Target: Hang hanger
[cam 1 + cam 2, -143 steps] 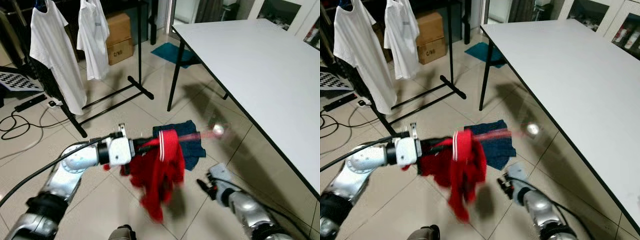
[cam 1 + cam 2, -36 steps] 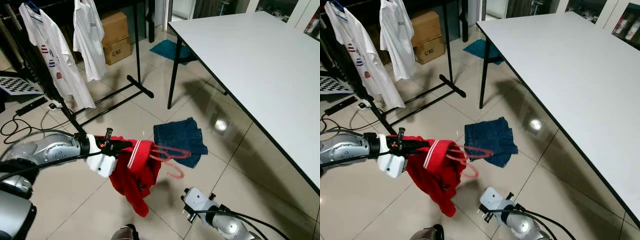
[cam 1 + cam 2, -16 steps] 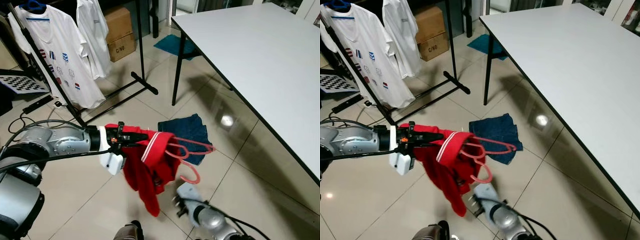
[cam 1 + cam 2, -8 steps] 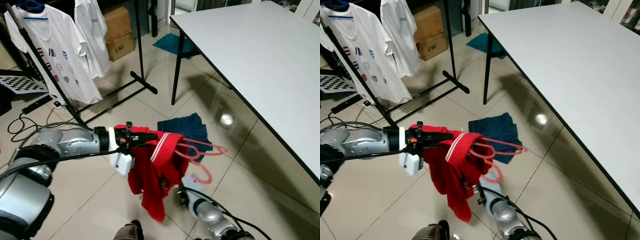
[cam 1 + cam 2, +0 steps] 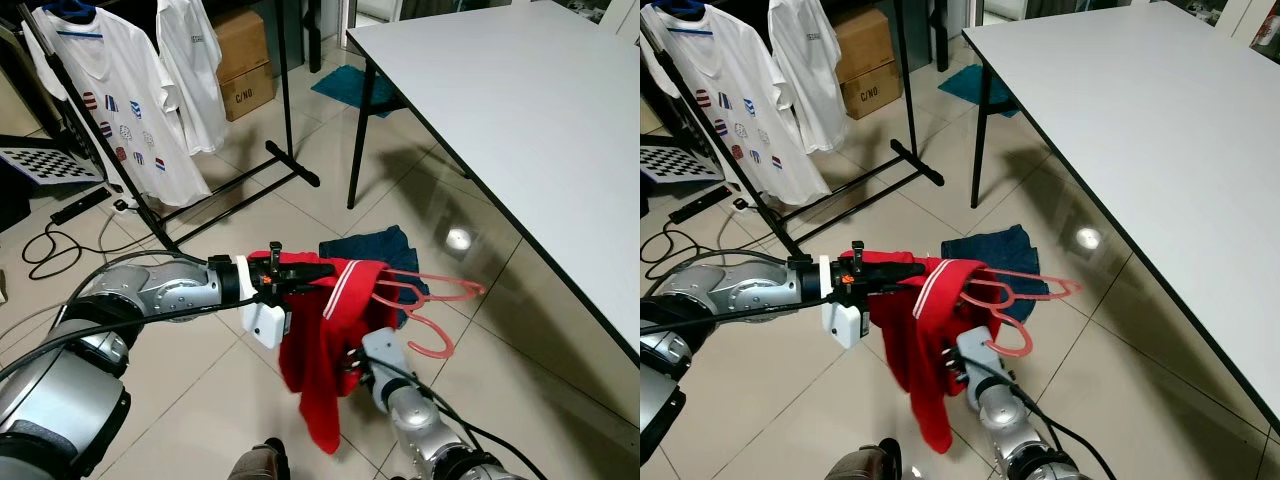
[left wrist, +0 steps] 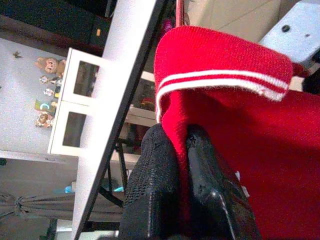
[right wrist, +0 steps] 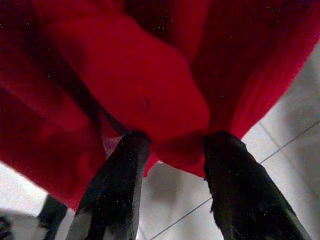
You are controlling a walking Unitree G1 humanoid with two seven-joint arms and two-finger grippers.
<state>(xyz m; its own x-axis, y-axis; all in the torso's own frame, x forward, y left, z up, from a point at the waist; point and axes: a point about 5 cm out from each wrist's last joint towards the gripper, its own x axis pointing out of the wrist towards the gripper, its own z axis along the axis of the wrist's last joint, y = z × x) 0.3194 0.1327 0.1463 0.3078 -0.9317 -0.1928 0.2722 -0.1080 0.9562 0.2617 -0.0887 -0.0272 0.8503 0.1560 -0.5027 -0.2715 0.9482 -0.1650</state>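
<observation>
Left gripper is pinching the red knit garment on a pink plastic hanger; right gripper is gaping at its side.

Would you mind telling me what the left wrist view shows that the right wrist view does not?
Left wrist view: the left gripper shut on the red garment, its white-striped collar, and the white table's edge. Right wrist view: the right gripper, fingers apart, reaching forward and down at the garment's hanging side above floor tiles. Both share the red garment.
</observation>
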